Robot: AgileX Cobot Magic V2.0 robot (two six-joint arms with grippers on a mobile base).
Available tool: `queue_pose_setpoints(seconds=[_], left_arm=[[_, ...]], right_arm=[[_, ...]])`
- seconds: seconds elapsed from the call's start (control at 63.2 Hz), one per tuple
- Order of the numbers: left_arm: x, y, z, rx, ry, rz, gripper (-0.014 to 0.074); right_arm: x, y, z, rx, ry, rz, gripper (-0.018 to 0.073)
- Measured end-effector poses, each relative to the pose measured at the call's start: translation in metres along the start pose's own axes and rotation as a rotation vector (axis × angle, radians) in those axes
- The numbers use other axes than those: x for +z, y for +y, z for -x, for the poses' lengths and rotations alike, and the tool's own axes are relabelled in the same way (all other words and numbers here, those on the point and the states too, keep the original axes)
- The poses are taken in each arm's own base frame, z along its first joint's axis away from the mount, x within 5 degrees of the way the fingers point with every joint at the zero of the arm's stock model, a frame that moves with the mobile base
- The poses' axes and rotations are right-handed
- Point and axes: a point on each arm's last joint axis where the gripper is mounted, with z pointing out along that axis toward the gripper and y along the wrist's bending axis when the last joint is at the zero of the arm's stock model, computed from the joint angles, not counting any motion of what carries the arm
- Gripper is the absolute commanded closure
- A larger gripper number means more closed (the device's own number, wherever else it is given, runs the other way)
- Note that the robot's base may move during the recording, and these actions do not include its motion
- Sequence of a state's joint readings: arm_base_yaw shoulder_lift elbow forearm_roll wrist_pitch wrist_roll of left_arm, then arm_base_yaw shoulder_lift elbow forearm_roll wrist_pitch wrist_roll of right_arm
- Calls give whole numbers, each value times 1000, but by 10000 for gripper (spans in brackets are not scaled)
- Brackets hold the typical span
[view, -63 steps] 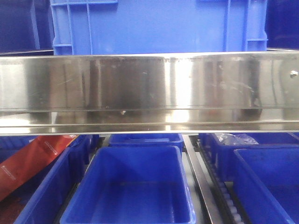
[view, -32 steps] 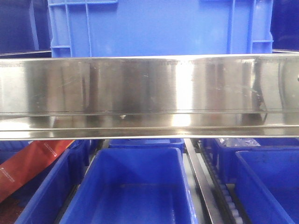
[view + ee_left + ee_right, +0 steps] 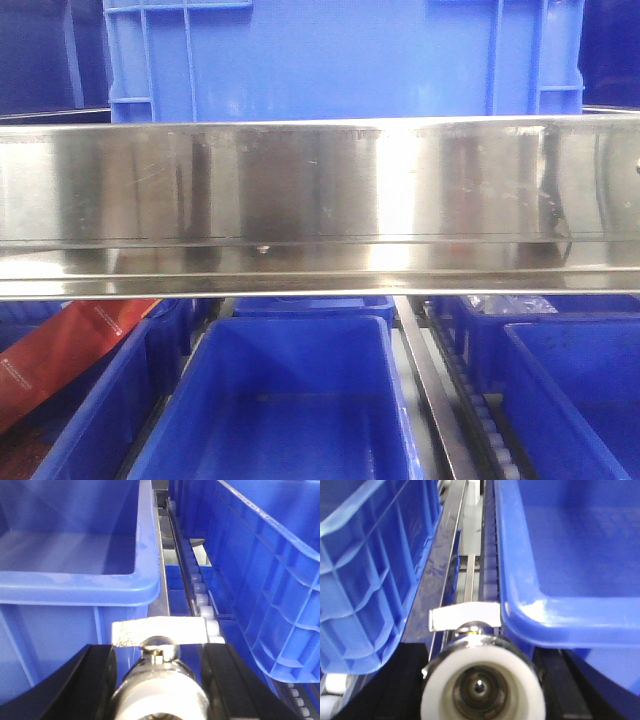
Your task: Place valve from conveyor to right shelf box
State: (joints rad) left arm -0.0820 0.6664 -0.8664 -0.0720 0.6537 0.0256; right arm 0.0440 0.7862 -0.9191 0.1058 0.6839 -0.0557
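Observation:
In the left wrist view my left gripper [image 3: 159,662] is shut on a silver valve [image 3: 160,692] with a flat metal handle. Black fingers [image 3: 95,680] press on both of its sides. It hangs over the gap between two blue boxes. In the right wrist view my right gripper [image 3: 480,672] is shut on a second valve [image 3: 481,692] with a white ring end. It is held beside the rim of a blue box [image 3: 570,615]. The conveyor is out of view. No gripper shows in the front view.
A wide steel shelf beam [image 3: 320,200] crosses the front view under a blue crate [image 3: 330,60]. Below are blue boxes [image 3: 280,400], one holding a red packet [image 3: 70,350]. A roller track [image 3: 200,597] runs between boxes [image 3: 75,587].
The front view shifted slightly a second ago, with the beam and boxes sliding a little down in frame. It has held still since.

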Motion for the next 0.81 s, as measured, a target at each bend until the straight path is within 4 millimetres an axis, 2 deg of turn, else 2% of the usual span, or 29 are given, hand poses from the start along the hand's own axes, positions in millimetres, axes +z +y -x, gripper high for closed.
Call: queue_pose_setpoints(seconds=[0.332, 0.522, 0.807], left_arm=[[0, 0, 0, 0, 0, 0, 708], [0, 0, 0, -5, 0, -4, 708], [0, -5, 0, -67, 2, -51, 708]], right_arm=[[0, -1, 20, 4, -241, -13, 722], [-1, -1, 23, 9, -275, -12, 722], [-2, 1, 21, 42, -228, 18, 722]])
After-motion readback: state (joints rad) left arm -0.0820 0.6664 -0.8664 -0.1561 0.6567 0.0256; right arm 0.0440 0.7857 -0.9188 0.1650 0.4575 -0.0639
